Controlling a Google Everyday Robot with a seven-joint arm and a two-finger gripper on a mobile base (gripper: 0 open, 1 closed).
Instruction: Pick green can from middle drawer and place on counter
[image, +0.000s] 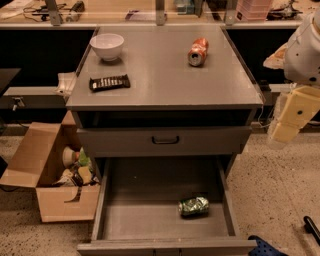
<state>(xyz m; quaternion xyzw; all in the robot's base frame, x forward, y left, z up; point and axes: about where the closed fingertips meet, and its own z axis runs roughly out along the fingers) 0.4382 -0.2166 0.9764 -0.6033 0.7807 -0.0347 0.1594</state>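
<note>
Green can in middle drawer, gripper (tilted) far right

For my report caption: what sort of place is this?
Probably a lab or workshop: a cluttered bench behind, a cardboard box of oddments on the floor, and a robot's claw hanging right of the counter.

At the right edge of the view the arm shows as a rounded white shell, smooth, with a small dark mark low on it. Just beneath sits the gripper, a boxy pale-cream block (one dark round dot on its face), paler toward its lower end.
</note>
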